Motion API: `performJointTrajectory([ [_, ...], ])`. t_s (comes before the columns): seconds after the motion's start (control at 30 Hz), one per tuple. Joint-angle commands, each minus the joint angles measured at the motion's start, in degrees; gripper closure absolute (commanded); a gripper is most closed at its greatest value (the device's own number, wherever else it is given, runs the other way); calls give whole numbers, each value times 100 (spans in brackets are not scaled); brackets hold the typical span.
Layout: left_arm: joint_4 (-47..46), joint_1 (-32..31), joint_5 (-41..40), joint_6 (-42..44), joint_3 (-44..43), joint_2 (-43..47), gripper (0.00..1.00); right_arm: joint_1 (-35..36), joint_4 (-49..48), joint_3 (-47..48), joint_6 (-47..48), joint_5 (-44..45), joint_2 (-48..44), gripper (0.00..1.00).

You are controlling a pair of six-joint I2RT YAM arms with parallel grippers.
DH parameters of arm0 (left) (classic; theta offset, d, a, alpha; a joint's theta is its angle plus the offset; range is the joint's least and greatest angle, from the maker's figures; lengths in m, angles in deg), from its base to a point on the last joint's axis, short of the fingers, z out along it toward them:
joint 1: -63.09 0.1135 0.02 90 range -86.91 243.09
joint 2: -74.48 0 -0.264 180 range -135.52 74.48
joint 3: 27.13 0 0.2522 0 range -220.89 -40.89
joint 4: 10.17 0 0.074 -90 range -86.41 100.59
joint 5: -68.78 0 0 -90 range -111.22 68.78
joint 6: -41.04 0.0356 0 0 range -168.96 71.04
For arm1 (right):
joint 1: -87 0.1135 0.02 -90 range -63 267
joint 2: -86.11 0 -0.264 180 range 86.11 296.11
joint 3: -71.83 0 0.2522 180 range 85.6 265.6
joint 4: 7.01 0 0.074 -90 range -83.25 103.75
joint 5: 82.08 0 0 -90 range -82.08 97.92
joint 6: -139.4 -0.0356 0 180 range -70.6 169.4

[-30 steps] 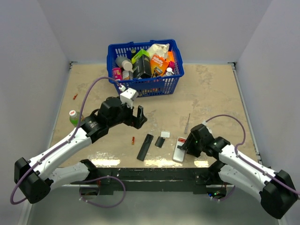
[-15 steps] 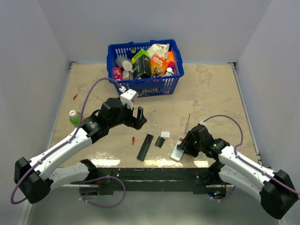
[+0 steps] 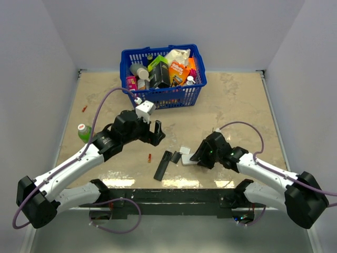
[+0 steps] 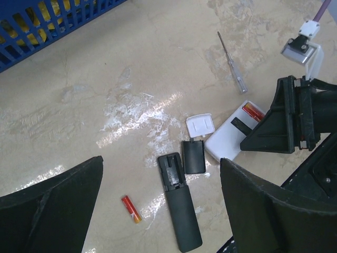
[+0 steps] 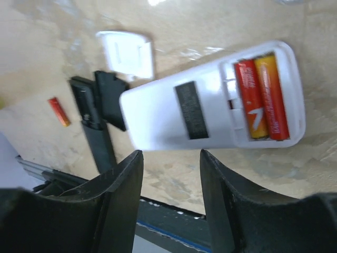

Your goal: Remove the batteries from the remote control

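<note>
White remote (image 5: 158, 121) mostly hidden under right arm (image 3: 263, 169).

white remote (image 3: 186, 159) half behind right gripper (image 3: 195, 156)

Table (image 3: 231, 100), beige marbled top: what I see lying on it.
Blue basket (image 3: 174, 97) at the back; green bottle (image 3: 83, 130) at left. Near the front: screwdriver (image 4: 231, 62), white remote (image 4: 226, 138) with two red batteries (image 5: 260, 100) in its open bay, white cover (image 4: 200, 125), black cover (image 4: 194, 156), black remote (image 4: 181, 211), loose battery (image 4: 131, 209).
</note>
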Motion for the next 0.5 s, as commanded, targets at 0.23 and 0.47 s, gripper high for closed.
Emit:
performJointTrajectory([
  [0.23, 41, 23, -64, -140, -233, 305, 4, -90, 1687, 1946, 1639, 2442, -236, 49],
  [0.47, 252, 23, 86, -342, -330, 560, 7, -1073, 1304, 2265, 2863, 2568, 687, 51],
])
